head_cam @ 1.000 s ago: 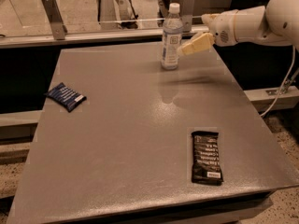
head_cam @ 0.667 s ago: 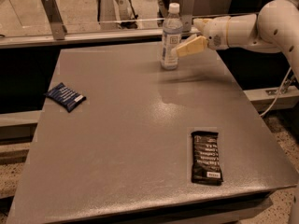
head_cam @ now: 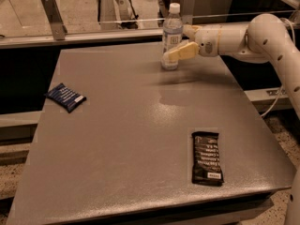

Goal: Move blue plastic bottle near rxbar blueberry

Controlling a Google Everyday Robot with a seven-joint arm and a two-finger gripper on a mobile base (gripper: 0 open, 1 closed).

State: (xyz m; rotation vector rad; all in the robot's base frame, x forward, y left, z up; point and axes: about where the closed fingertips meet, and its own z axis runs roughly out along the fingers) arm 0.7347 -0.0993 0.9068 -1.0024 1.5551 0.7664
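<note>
The blue plastic bottle [head_cam: 172, 29], clear with a white cap and a pale label, stands upright at the far edge of the grey table [head_cam: 140, 139]. My gripper [head_cam: 176, 44] reaches in from the right and straddles the bottle's lower half: one yellowish finger [head_cam: 180, 52] lies in front of it, the other [head_cam: 191, 30] behind it. The jaws stand open around the bottle, which rests on the table. The rxbar blueberry [head_cam: 65, 96], a small dark blue wrapper, lies flat near the table's left edge, far from the bottle.
A longer black bar wrapper [head_cam: 206, 164] with white text lies near the front right of the table. A metal rail with upright posts [head_cam: 52, 16] runs behind the table's far edge. My white arm [head_cam: 262, 36] spans the back right.
My gripper has moved left, from beside the bottle to around it. The bottle and both wrappers have not moved.
</note>
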